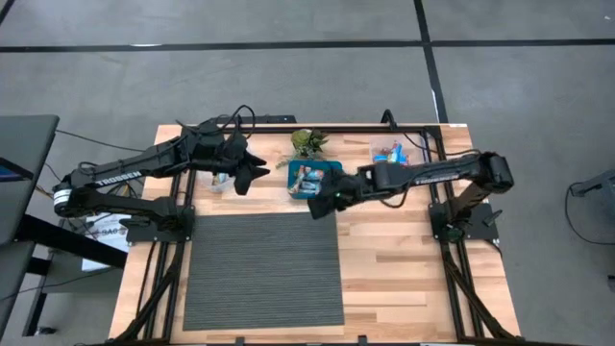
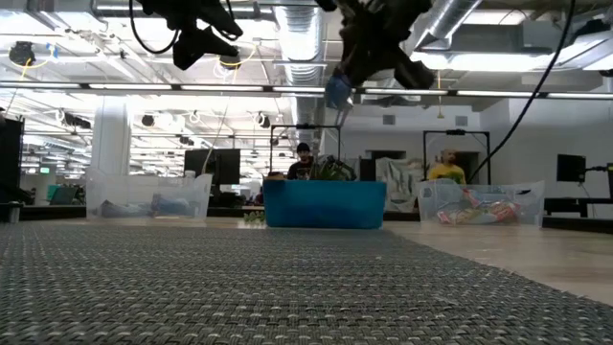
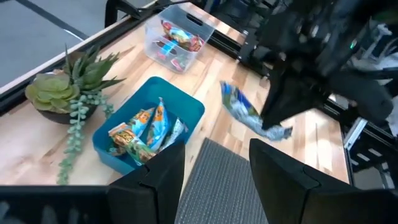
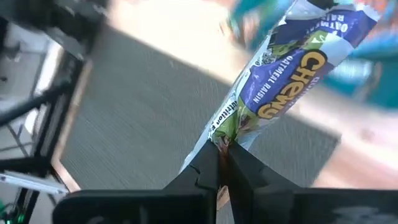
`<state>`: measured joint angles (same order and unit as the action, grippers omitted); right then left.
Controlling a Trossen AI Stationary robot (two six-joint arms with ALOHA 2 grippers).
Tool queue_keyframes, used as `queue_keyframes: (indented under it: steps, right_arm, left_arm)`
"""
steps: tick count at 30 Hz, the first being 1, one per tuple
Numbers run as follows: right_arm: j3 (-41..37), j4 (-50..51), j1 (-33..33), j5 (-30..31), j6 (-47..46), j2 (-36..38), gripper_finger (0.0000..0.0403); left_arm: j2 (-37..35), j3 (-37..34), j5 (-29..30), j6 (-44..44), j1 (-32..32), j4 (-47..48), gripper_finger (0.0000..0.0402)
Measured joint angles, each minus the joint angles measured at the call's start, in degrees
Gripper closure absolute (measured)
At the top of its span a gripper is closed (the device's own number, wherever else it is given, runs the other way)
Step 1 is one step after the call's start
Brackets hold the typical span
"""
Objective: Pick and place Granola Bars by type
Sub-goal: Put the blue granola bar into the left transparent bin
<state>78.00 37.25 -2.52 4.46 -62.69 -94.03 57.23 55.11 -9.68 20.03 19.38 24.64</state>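
Granola bars are mostly sitting in bins at the back of the table: a blue bin (image 3: 186, 109) holds a pile of bars (image 3: 144, 134), and a clear tub (image 3: 177, 38) on the right side has a few more. Another clear tub (image 2: 148, 196) sits on the left. The right gripper (image 4: 221, 163) is up in the air just by the blue bin, over the mat (image 1: 264, 269), fingers pinching the end of a blue bar (image 4: 292, 65) that dangles. The left gripper (image 3: 214, 168) hovers near the left tub, fingers spread, holding nothing.
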Motion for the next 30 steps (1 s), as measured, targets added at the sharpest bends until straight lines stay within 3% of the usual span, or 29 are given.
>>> queue_keyframes:
  steps: [8, 18, 23, 30]
  right_arm:
    - [6.06, -6.44, 3.21, 1.61, 15.72, 1.75, 0.04]
    - [12.21, -10.04, 5.64, 0.75, 27.69, 1.78, 0.0402]
    - [12.96, -10.35, 6.56, -1.68, 30.96, 1.8, 0.0402]
    - [13.02, -11.79, 7.38, -4.34, 32.72, 1.8, 0.0402]
  left_arm:
    - [0.54, 0.02, -1.05, 9.28, 0.0, -10.97, 0.023]
    - [7.39, 0.02, -8.59, 22.77, 0.18, -26.19, 0.023]
    - [10.55, 0.02, -10.94, 24.33, 0.17, -30.95, 0.023]
    - [12.18, 0.02, -9.48, 22.54, 0.25, -34.65, 0.023]
